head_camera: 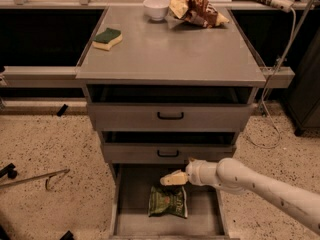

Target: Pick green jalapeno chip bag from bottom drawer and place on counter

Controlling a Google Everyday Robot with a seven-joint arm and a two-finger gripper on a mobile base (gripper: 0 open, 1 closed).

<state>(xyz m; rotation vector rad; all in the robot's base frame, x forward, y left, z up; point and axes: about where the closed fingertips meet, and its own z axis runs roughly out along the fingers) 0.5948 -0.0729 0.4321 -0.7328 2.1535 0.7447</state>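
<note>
The green jalapeno chip bag (168,202) lies flat on the grey floor of the open bottom drawer (132,204), near its middle. My gripper (173,178) hangs over the drawer, a little above and behind the bag, at the end of the white arm reaching in from the right. It holds nothing. The counter (170,49) is the grey cabinet top above.
On the counter sit a green-and-yellow sponge (107,38) at the left, a white bowl (156,8) at the back, and a brown-and-yellow snack bag (196,9) at the back right. The two upper drawers with black handles (170,116) are nearly closed. A metal rod (35,178) lies on the floor at left.
</note>
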